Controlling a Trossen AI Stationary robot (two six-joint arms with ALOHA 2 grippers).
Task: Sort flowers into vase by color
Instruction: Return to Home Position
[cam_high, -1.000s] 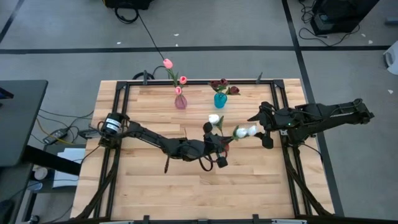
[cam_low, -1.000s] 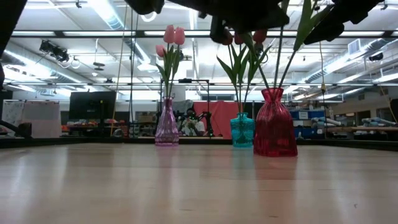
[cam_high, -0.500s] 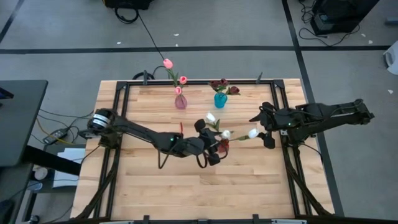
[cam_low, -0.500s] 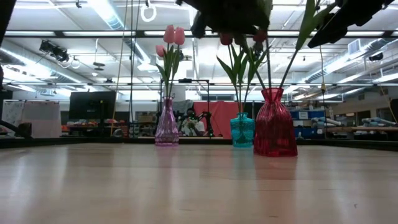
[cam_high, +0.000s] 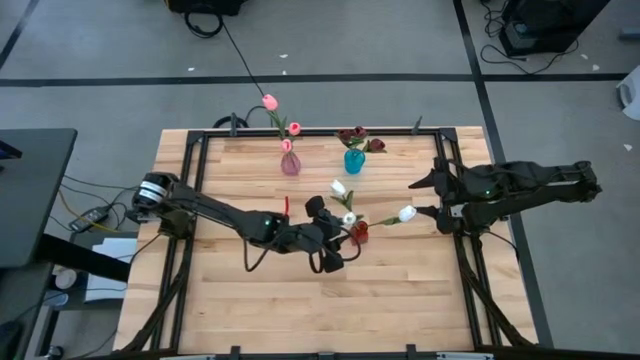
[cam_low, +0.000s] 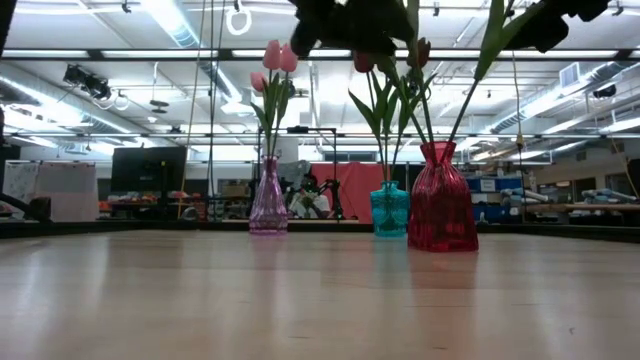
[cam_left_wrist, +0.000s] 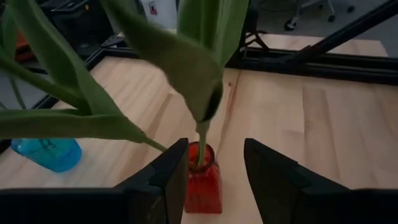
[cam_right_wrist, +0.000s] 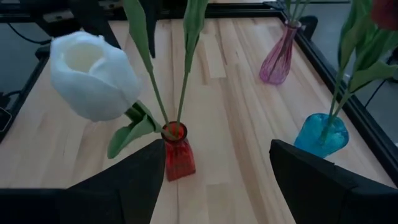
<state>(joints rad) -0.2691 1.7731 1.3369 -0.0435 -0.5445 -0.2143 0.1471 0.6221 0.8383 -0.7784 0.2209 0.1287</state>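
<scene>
At frame centre, white tulips (cam_high: 340, 188) in the red vase (cam_high: 358, 232) are flanked by the left claw (cam_high: 334, 236) and right claw (cam_high: 428, 198), both parted.

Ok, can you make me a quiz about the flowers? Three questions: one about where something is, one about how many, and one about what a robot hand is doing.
1. Where is the red vase?
A. on the floor
B. near the middle of the table
C. on a shelf

2. How many white tulips are in the red vase?
A. one
B. five
C. three

3. What is the left hand doing?
A. it is open and holds nothing
B. it is shut on a tulip
C. it is shut on the vase

Answers:
1. B, since the high view shows the vase standing on the wood near the table's middle.
2. C, since the high view shows three white heads above that vase.
3. A, since the left wrist view shows its two fingers apart with nothing gripped.
</scene>
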